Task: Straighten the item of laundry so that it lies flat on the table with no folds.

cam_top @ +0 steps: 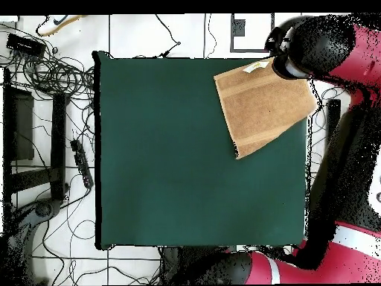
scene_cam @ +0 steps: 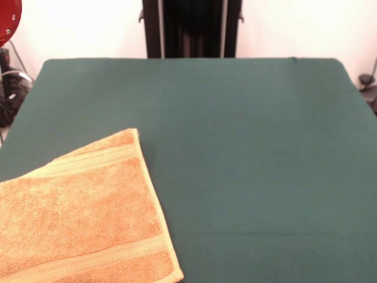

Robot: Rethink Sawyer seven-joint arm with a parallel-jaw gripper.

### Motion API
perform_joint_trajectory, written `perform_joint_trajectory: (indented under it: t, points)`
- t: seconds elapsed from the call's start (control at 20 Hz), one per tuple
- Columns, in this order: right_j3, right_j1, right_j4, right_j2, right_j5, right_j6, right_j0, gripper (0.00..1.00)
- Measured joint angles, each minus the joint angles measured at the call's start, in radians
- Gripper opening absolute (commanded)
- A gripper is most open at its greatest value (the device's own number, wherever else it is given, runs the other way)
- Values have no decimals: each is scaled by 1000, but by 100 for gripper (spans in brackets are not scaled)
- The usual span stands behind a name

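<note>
One towel (scene_cam: 82, 212) lay spread at a corner of the one table (scene_cam: 247, 165); the gripper's state could not be told.

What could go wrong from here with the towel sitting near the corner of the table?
1. The orange-tan terry towel lies skewed at a corner of the green table, and in the overhead view its end seems to reach past the table edge; a pull that way might drag it off.
2. The arm hangs over that corner and hides part of the towel, so a fold underneath could go unnoticed.
3. The gripper itself does not show, so its clearance over the cloth cannot be judged.
</note>
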Motion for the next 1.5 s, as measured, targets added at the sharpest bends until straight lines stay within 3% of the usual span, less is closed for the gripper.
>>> perform_joint_trajectory:
  t: [0.25,0.8,1.25,1.5]
  points:
    - [-7,-17,-18,27,16,-73,-28,100]
    - [-28,-56,-37,46,25,-357,-94,100]
    - [-19,-61,-48,46,22,-366,-86,100]
    - [51,-78,-53,45,-24,-366,-83,100]
